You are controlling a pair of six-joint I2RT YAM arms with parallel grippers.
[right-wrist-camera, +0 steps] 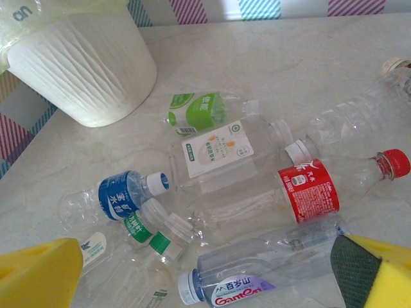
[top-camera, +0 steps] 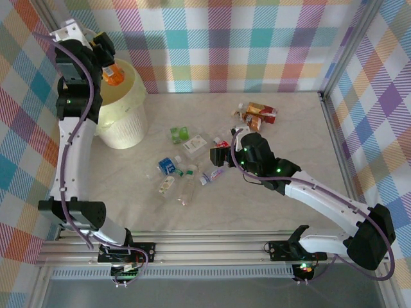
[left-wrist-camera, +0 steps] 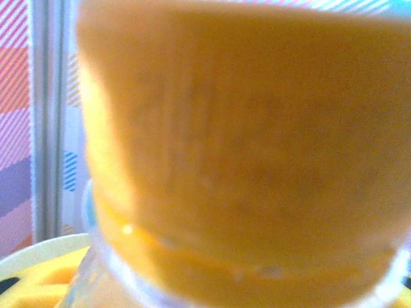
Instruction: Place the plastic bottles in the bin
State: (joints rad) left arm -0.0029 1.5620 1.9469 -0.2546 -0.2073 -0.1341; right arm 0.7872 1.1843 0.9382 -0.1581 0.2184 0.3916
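My left gripper [top-camera: 108, 64] is raised at the back left, shut on an orange-labelled bottle [top-camera: 113, 74] that hangs over the mouth of the pale-yellow bin [top-camera: 122, 106]. In the left wrist view that bottle [left-wrist-camera: 244, 147] is a close orange blur, with the bin rim [left-wrist-camera: 38, 249] below it. My right gripper [right-wrist-camera: 205, 282] hovers open above the pile of bottles in the middle of the table [top-camera: 221, 155], nothing between its yellow fingers [right-wrist-camera: 38, 274]. Right beneath it lie a purple-labelled bottle [right-wrist-camera: 257, 273] and a red-labelled one [right-wrist-camera: 308, 192]. White-labelled [right-wrist-camera: 218, 151], green-labelled [right-wrist-camera: 196, 109] and blue-labelled [right-wrist-camera: 115, 196] bottles lie farther off.
More red and orange packs [top-camera: 260, 114] lie at the back right of the table. Plaid walls close in the back and both sides. An aluminium rail [top-camera: 212, 250] runs along the near edge. The ribbed bin body [right-wrist-camera: 83, 64] stands left of the pile.
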